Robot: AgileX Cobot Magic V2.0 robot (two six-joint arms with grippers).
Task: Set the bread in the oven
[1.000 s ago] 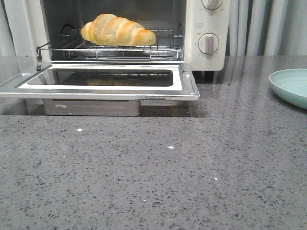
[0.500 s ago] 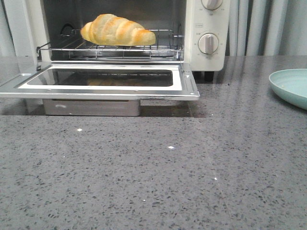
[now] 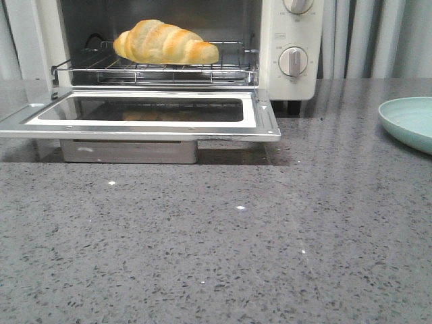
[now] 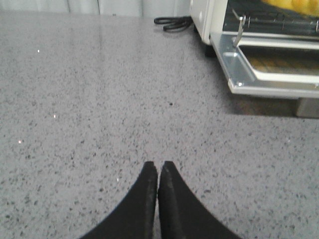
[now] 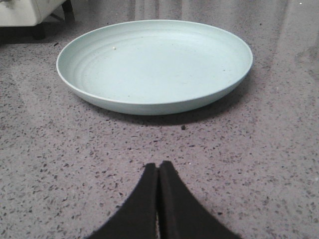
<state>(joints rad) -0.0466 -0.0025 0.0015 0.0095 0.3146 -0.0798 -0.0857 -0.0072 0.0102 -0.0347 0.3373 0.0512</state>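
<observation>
Left wrist view shows the left gripper (image 4: 158, 172) with its fingers pressed together on nothing, low in the frame over bare grey table (image 4: 89, 99); the oven (image 4: 269, 64) sits at the upper right, door dropped flat. Right wrist view shows the right gripper (image 5: 158, 172) likewise closed and empty, and beyond it a pale green plate (image 5: 154, 64) with nothing on it. Front view places the bread (image 3: 165, 42) at the upper left of the frame, lying on the wire rack (image 3: 155, 71) inside the oven, above the open glass door (image 3: 145, 111); neither arm appears there. The roll looks delivered, so what may remain is shutting the door: I would lift it from under its front edge, slowly, so the rack and roll are not jolted.
</observation>
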